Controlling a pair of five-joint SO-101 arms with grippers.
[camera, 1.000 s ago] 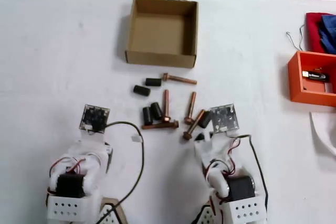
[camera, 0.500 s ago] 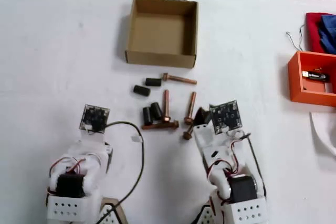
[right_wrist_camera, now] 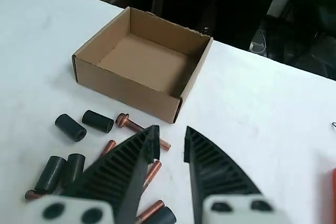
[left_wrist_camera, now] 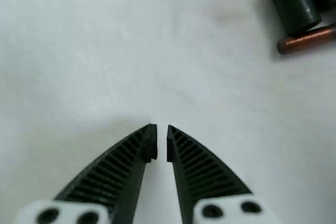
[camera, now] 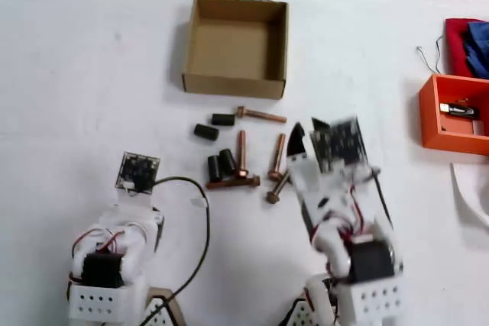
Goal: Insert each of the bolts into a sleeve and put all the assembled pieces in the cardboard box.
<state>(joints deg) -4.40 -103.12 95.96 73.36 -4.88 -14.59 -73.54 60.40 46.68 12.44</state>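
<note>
The open cardboard box [camera: 233, 83] stands at the table's far middle, with nothing inside. In front of it lie several copper bolts, one [camera: 262, 115] near the box and one [camera: 241, 152] lengthwise, among several black sleeves [camera: 205, 132]. My right gripper [camera: 306, 137] hangs slightly open above the right side of this group, holding nothing; from its wrist I look over its fingers [right_wrist_camera: 137, 153] at the box [right_wrist_camera: 126, 90], the bolts [right_wrist_camera: 131, 123] and the sleeves [right_wrist_camera: 70, 127]. My left gripper [left_wrist_camera: 159, 142] is shut just above bare table, with a sleeve [left_wrist_camera: 293, 2] and a bolt end [left_wrist_camera: 307, 40] farther off.
An orange bin [camera: 451, 135] with a small black device stands at the right edge, red and blue cloth [camera: 466, 40] behind it. A black cable [camera: 200, 223] loops on the table between the two arms.
My right arm has lifted and moved toward the box, from the near edge of the bolt group to above it. The left arm and all parts stayed put.
</note>
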